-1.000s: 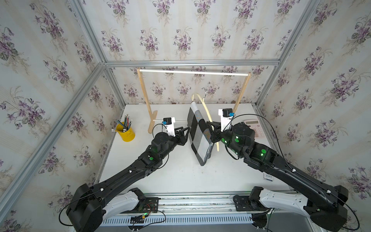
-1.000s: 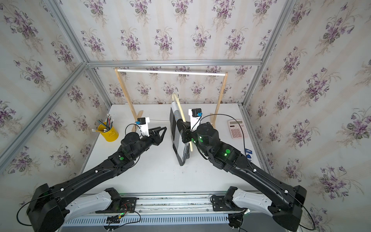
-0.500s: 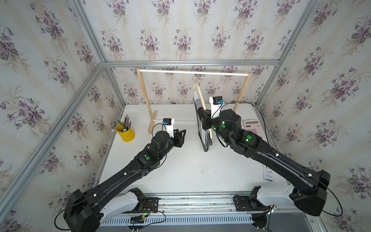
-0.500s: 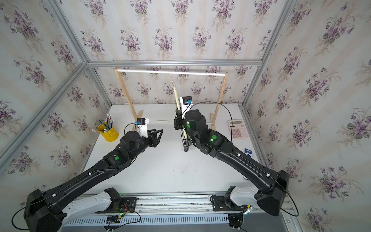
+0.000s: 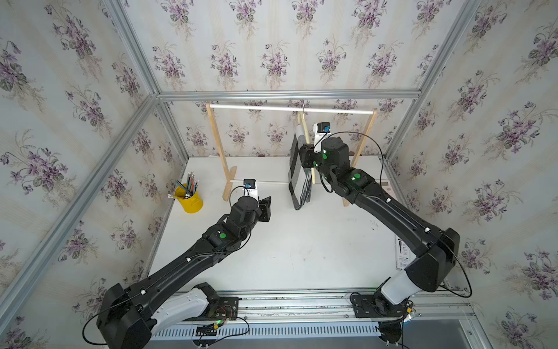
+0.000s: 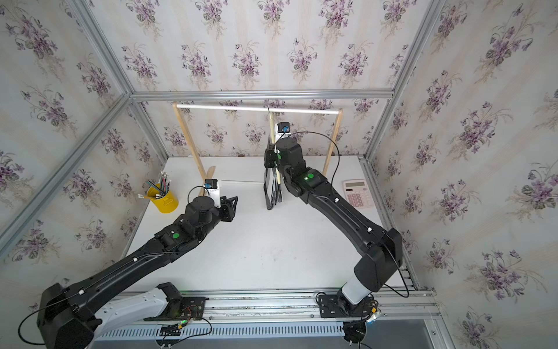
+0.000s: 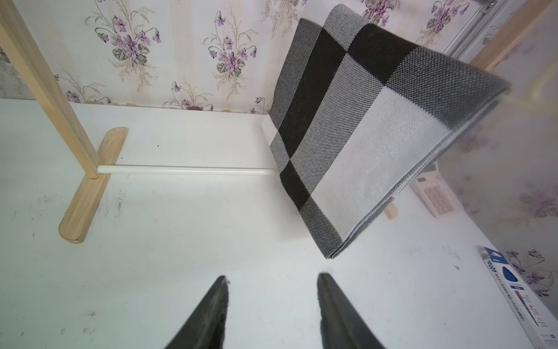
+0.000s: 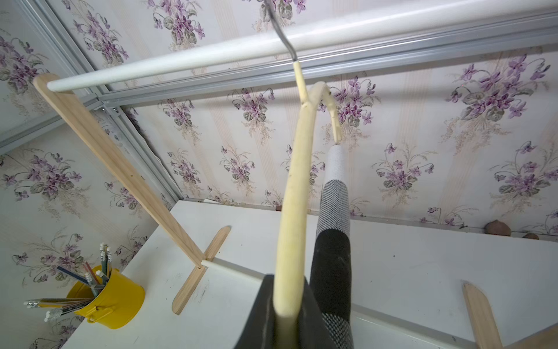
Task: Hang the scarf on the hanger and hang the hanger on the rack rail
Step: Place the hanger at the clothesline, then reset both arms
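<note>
At the back of the white counter (image 5: 302,247): a tall light-wood rack (image 5: 217,142) with a long white rod (image 5: 256,107) across the top. Under that rod, a bit right of its middle: a checked black, grey and white knit scarf (image 5: 296,178). Folded over the thin bar of a pale cream curved wooden hanger (image 8: 296,196) and hanging down flat. Low end near the counter; touching or not, cannot tell.

Long way of the hanger: front to back, so crossways to the rod. Small metal hook (image 8: 280,33) right at the rod, straight up from the right tool (image 8: 287,290). Right tool shut tight on the curved arm of the hanger, one dark finger on each side. Left tool (image 7: 271,276) half open, holding nothing, over the counter, well apart from the scarf and on its left side. Nearer arm for the coming move: the right one, by far. Probably next: settle the hook on the rod, then let go.

From the right wrist: shows the hook crossing the rod but cuts off its tip, so over the rod or only against it, cannot tell. In both top views: only a thin edge of the hanger and a tiny hook. From the left wrist: gives the flat face of the scarf and the empty gap of the left tool, but no hook.
</note>
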You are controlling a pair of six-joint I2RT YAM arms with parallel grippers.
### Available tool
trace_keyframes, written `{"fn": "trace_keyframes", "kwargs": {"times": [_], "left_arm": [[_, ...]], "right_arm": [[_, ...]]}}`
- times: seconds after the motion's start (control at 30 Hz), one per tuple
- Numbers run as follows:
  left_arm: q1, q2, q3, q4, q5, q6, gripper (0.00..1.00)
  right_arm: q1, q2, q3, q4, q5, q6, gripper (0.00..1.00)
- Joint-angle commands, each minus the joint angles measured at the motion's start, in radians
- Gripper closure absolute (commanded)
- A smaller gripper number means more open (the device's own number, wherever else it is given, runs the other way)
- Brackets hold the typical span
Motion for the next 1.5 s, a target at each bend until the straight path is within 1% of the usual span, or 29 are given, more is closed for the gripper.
{"fn": "trace_keyframes", "kwargs": {"times": [0.0, 0.3, 0.7, 0.73, 0.8, 0.87, 0.93, 0.97, 1.17, 1.33, 1.4, 1.47], "left_arm": [[0.0, 0.011, 0.006, 0.007, -0.035, 0.031, 0.5], [0.0, 0.039, 0.001, 0.031, -0.064, 0.056, 0.5], [0.0, 0.005, -0.023, 0.047, -0.068, 0.061, 0.5], [0.0, 0.006, -0.024, 0.049, -0.069, 0.06, 0.5], [-0.001, 0.01, -0.026, 0.051, -0.071, 0.065, 0.5], [0.0, 0.015, -0.029, 0.055, -0.081, 0.069, 0.5], [0.0, 0.014, -0.036, 0.062, -0.095, 0.076, 0.5], [-0.001, 0.013, -0.04, 0.066, -0.104, 0.078, 0.5], [0.0, -0.017, -0.072, 0.095, -0.178, 0.114, 0.5], [0.0, -0.044, -0.077, 0.089, -0.242, 0.179, 0.5], [-0.001, -0.064, -0.091, 0.112, -0.287, 0.224, 0.5], [-0.001, -0.09, -0.123, 0.179, -0.347, 0.309, 0.5]], "right_arm": [[-0.022, 0.031, 0.02, 0.117, -0.03, 0.005, 1.0], [-0.054, 0.086, -0.031, 0.161, -0.064, 0.032, 1.0], [-0.053, 0.047, -0.196, 0.255, -0.113, 0.086, 1.0], [-0.054, 0.045, -0.21, 0.261, -0.118, 0.087, 0.9], [-0.054, 0.037, -0.238, 0.273, -0.133, 0.09, 0.58], [-0.053, 0.033, -0.263, 0.278, -0.148, 0.092, 0.3], [-0.053, 0.028, -0.291, 0.282, -0.16, 0.093, 0.08], [-0.054, 0.024, -0.308, 0.286, -0.163, 0.094, 0.01], [-0.053, -0.033, -0.439, 0.323, -0.166, 0.087, 0.0], [-0.052, -0.158, -0.6, 0.349, -0.148, 0.075, 0.0], [-0.052, -0.229, -0.686, 0.358, -0.111, 0.063, 0.0], [-0.053, -0.319, -0.8, 0.374, -0.031, 0.043, 0.0]]}}
